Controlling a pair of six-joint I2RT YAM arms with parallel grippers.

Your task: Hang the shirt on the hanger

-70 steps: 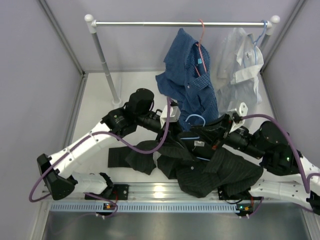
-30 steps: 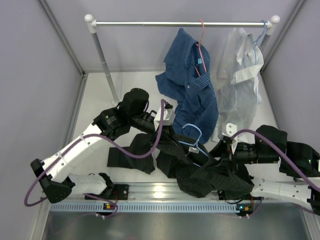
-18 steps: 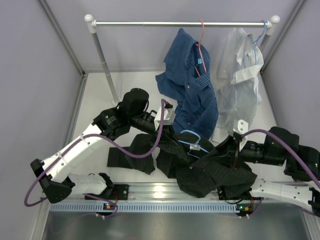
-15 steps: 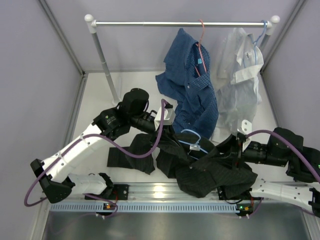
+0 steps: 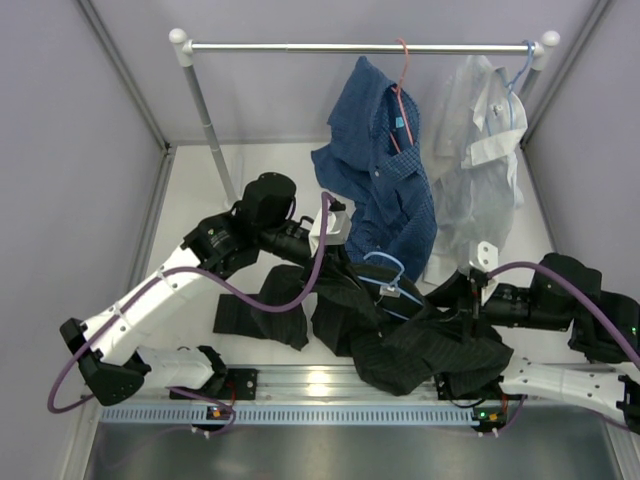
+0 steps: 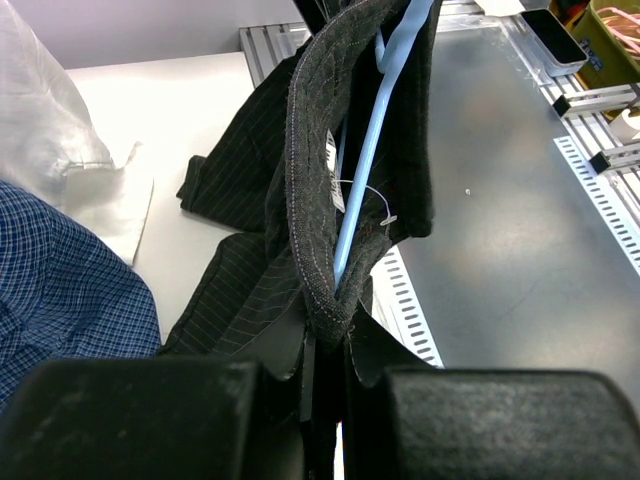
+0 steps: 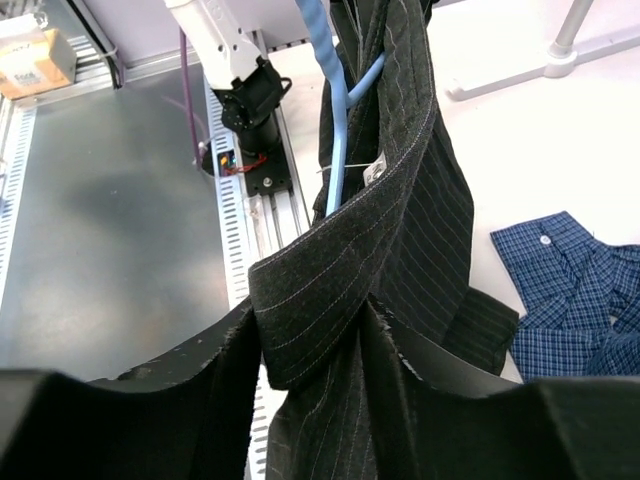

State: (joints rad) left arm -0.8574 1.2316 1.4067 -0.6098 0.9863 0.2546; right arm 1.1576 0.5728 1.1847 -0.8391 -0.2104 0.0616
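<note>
Dark pinstriped shirt [image 5: 420,345], crumpled, lies by the front edge of the bench [image 5: 200,190], its collar lifted between the two arms. Light-blue hanger [image 5: 385,268] stands inside the collar, hook uppermost. Left jaws are pressed together on the collar edge beside the hanger wire; right jaws are closing on the collar band. Bare bench lies to the left, below the rail [image 5: 290,47]; blue shirt [image 5: 385,190] and white shirt [image 5: 480,170] hang at its right.
</note>
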